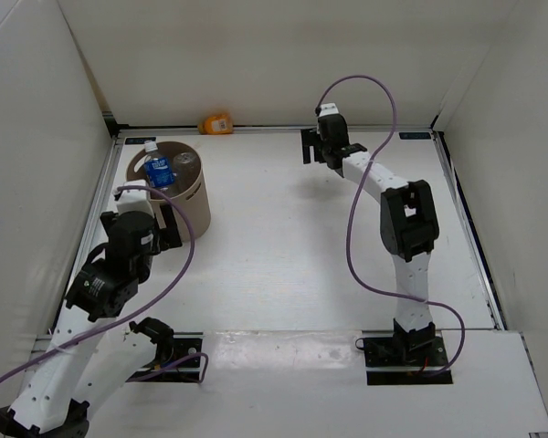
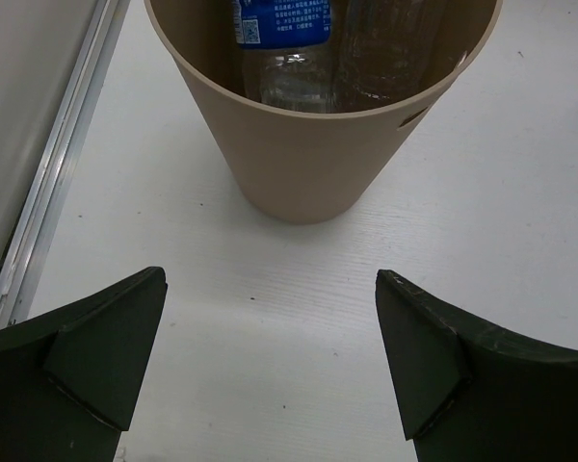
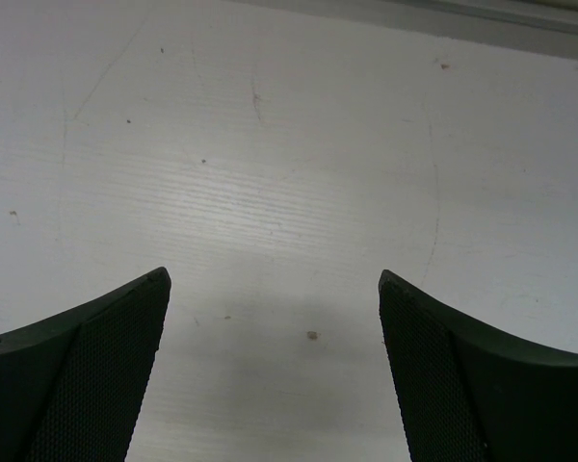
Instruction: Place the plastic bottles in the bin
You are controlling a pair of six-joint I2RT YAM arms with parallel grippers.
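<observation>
Bin [image 1: 195, 206] stands at the far left of the white surface [image 1: 283, 265], tan, round and tapered, with a small notch in its rim. Inside it a blue-labelled bottle [image 1: 158, 171] with a white cap stands near the left wall. A clear bottle [image 1: 185, 161] sits just beside it on the right. The left wrist view looks into the bin's mouth and shows both, but whether anything else clear lies among them cannot be told. The orange bottle [image 1: 216, 123] lies outside the bin, at the far edge of the surface against the back wall, well apart from both hands. The left hand [image 1: 167, 222] hovers just on the near side of the bin, its two fingers spread wide with only bare surface between them. The right hand [image 1: 327, 149] is stretched toward the far edge, right of the middle, pointing slantwise down to the left. Its fingers are also wide apart and hold nothing, and its wrist view shows only scuffed white surface below.
</observation>
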